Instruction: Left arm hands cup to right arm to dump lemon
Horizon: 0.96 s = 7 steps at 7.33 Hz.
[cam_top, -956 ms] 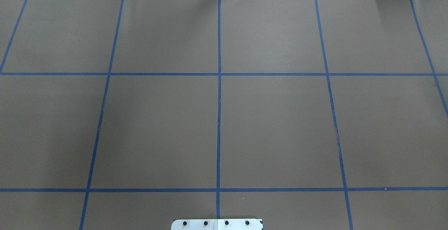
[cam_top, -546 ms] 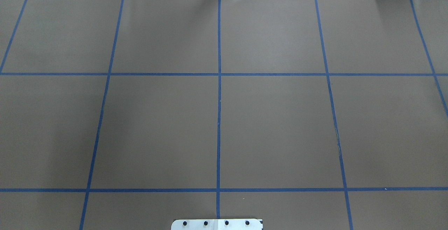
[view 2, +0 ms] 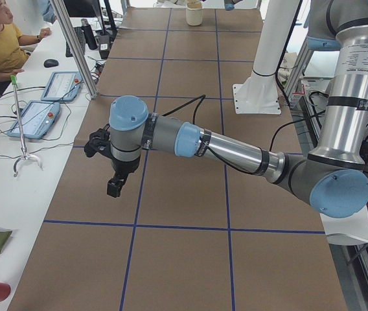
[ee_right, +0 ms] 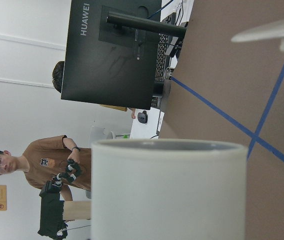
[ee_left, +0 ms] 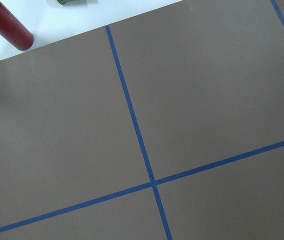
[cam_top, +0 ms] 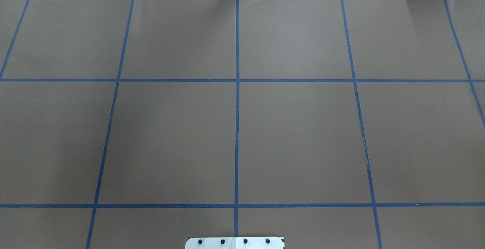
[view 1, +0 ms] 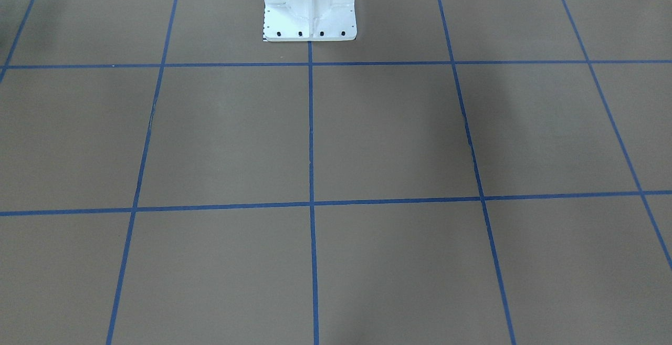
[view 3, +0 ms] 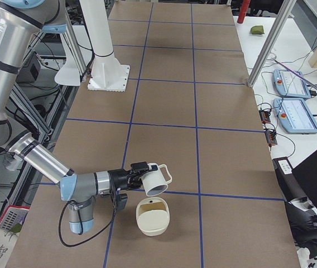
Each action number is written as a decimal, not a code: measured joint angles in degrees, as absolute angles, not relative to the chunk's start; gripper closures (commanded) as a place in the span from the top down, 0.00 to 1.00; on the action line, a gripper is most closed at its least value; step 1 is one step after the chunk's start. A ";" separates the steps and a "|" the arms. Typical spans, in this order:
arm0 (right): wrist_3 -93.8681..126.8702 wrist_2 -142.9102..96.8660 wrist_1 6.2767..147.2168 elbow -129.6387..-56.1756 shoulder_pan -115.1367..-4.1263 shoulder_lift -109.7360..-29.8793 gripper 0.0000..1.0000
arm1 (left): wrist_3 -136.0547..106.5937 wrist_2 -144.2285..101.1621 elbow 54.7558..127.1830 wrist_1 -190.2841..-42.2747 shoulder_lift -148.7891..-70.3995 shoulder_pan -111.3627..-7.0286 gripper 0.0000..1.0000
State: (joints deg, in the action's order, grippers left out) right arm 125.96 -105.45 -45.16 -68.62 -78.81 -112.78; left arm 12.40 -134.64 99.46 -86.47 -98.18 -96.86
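The overhead and front-facing views show only the bare brown table [cam_top: 295, 135], with no arm on it. In the exterior right view the near right arm holds the off-white cup [view 3: 157, 180] at its gripper [view 3: 136, 174], off the table. The cup is tipped on its side, mouth facing sideways over a white bowl [view 3: 152, 216]. The cup [ee_right: 167, 190] fills the lower middle of the right wrist view. The right jaws are shut on the cup. The left gripper [view 2: 114, 184] hangs empty-looking above the table in the exterior left view; I cannot tell whether it is open or shut. I cannot make out the lemon.
The white arm pedestal [view 1: 310, 3] stands at the table's robot side. A red cylinder [ee_left: 7, 25] lies just off the table's left end. Operators sit along the far side with teach pendants [view 2: 35, 116] and a monitor [ee_right: 112, 50].
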 measured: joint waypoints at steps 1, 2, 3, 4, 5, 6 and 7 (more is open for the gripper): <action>127.95 -105.46 -45.79 -68.11 -79.14 -112.76 0.00 | 12.39 -134.64 99.49 -86.46 -98.34 -96.86 1.00; 130.16 -105.43 -47.22 -67.13 -79.34 -112.71 0.00 | 12.39 -134.65 99.49 -86.43 -98.55 -96.86 1.00; 132.47 -105.35 -48.86 -66.00 -79.40 -112.60 0.00 | 12.41 -134.65 99.49 -86.43 -98.65 -96.86 1.00; 134.48 -105.21 -49.69 -65.45 -79.46 -112.39 0.00 | 12.43 -134.65 99.49 -86.44 -98.73 -96.86 1.00; 136.21 -104.84 -50.02 -65.23 -79.50 -112.04 0.00 | 12.41 -134.65 99.48 -86.40 -98.86 -96.86 1.00; 137.84 -104.41 -50.20 -65.14 -79.51 -111.66 0.00 | 12.40 -134.65 99.44 -86.37 -98.97 -96.86 1.00; 139.38 -104.17 -50.47 -65.09 -79.50 -111.31 0.00 | 12.40 -134.65 99.42 -86.38 -99.01 -96.80 1.00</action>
State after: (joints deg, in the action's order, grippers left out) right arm 139.38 -104.17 -50.47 -65.09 -79.50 -111.31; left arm 12.40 -134.65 99.42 -86.38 -99.01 -96.80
